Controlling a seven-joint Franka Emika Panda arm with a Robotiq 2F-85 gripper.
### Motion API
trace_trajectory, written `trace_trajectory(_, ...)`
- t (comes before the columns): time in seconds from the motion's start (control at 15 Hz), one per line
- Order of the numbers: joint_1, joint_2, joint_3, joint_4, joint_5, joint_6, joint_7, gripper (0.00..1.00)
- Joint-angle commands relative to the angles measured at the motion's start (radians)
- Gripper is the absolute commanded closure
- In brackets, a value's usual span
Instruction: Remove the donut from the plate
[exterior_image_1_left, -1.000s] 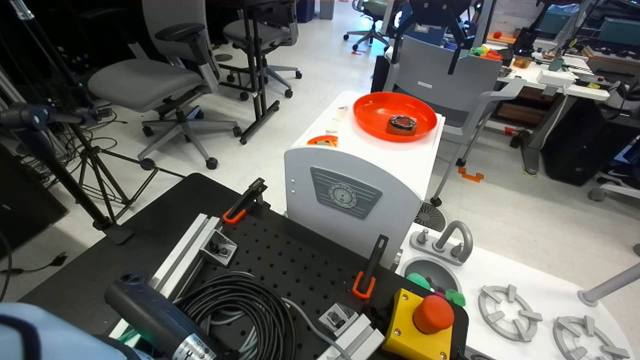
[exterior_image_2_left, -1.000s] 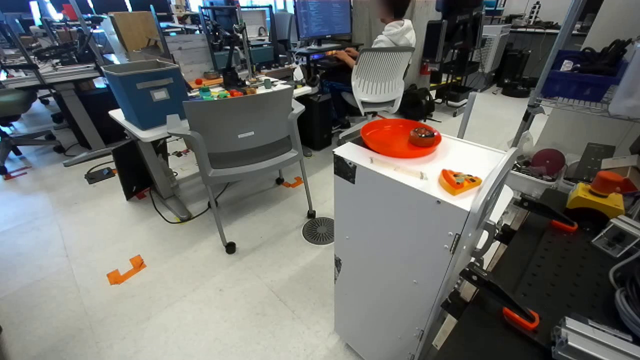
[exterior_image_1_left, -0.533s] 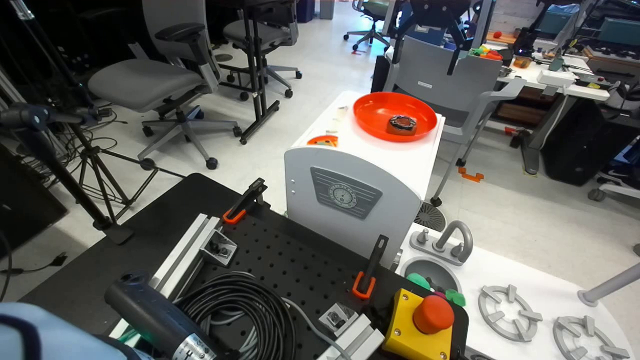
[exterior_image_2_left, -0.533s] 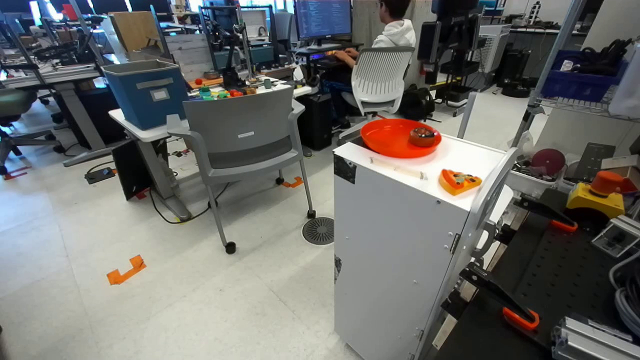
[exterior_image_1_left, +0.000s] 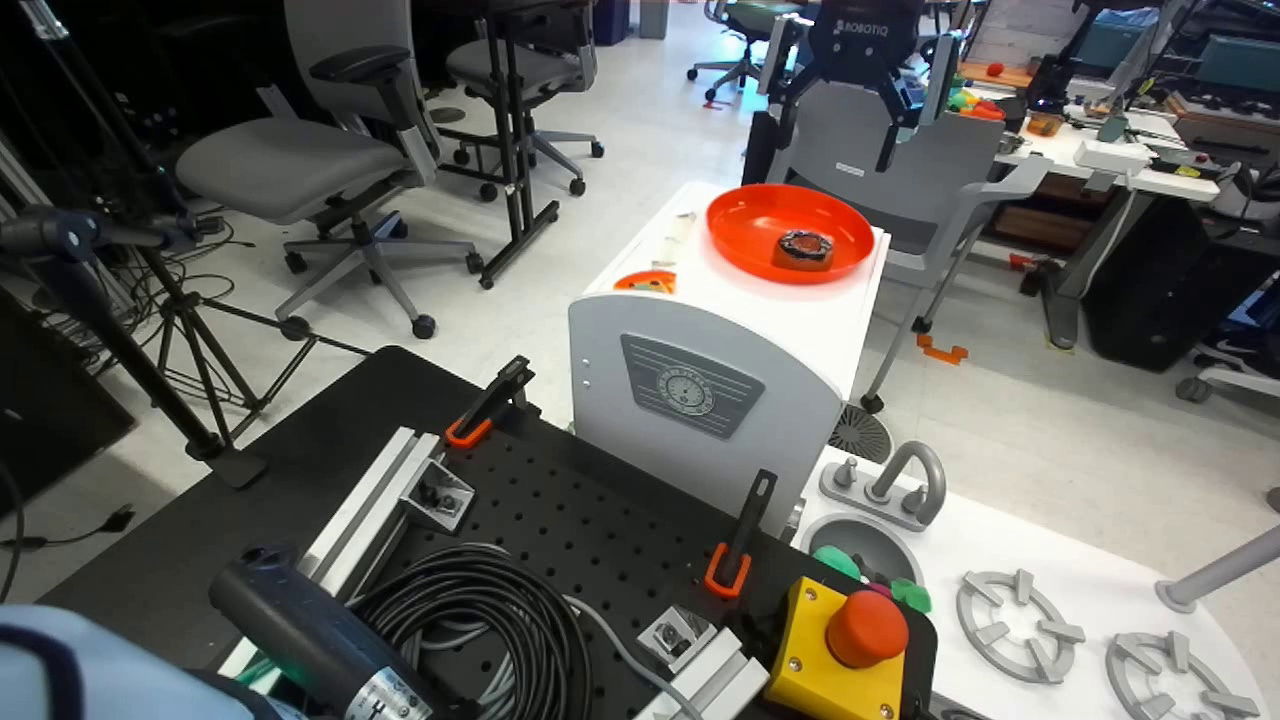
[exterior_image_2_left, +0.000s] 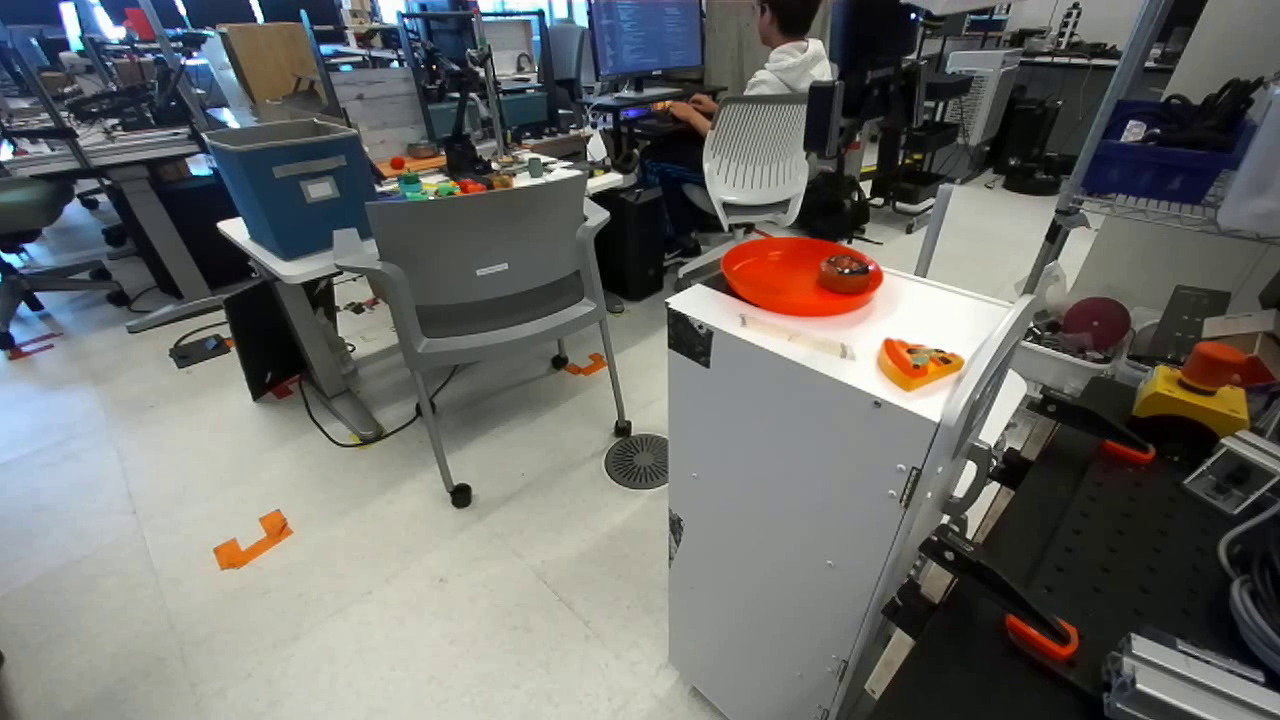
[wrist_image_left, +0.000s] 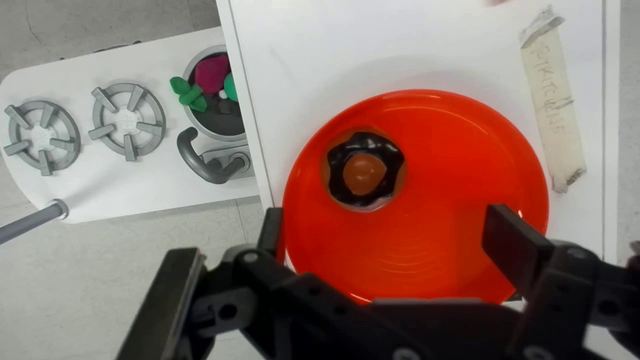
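Note:
On the bright orange plate (wrist_image_left: 465, 165) sits the donut (wrist_image_left: 365, 172), a brown ring with dark glossy icing and a brown middle. The wrist view has it towards the plate's upper left. In both exterior views the donut (exterior_image_1_left: 803, 251) (exterior_image_2_left: 845, 274) shows inside the rim of the plate (exterior_image_1_left: 765, 212) (exterior_image_2_left: 770, 272). My gripper (wrist_image_left: 382, 215) hangs over the plate, its fingers spread wide with nothing between them; the donut lies beyond the fingertips. An exterior view shows the gripper (exterior_image_1_left: 836, 155) above the plate's far side, apart from it. Elsewhere it is partly cut off at the top.
The plate rests on a white cabinet top (exterior_image_2_left: 925, 315), which also carries an orange toy wedge (exterior_image_2_left: 917, 364). Beside the cabinet lie a toy sink's faucet (wrist_image_left: 212, 167) and burners (wrist_image_left: 127, 122), at a lower level. A grey chair (exterior_image_2_left: 480, 260) stands behind.
The gripper has come lower in an exterior view and shifted leftward in an exterior view, with its fingers still spread. The donut and the plate have not moved.

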Motion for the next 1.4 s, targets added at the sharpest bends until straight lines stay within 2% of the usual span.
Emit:
trace_trajectory(0.0,0.014,0.045,0.002,0.054,-0.010,-0.034,0.025,0.00)
trace_trajectory(0.53,0.031,0.073,-0.004,0.058,-0.019,-0.048,0.074,0.00)
trace_trajectory(1.33,0.013,0.108,-0.013,0.098,-0.001,-0.108,0.091,0.00)
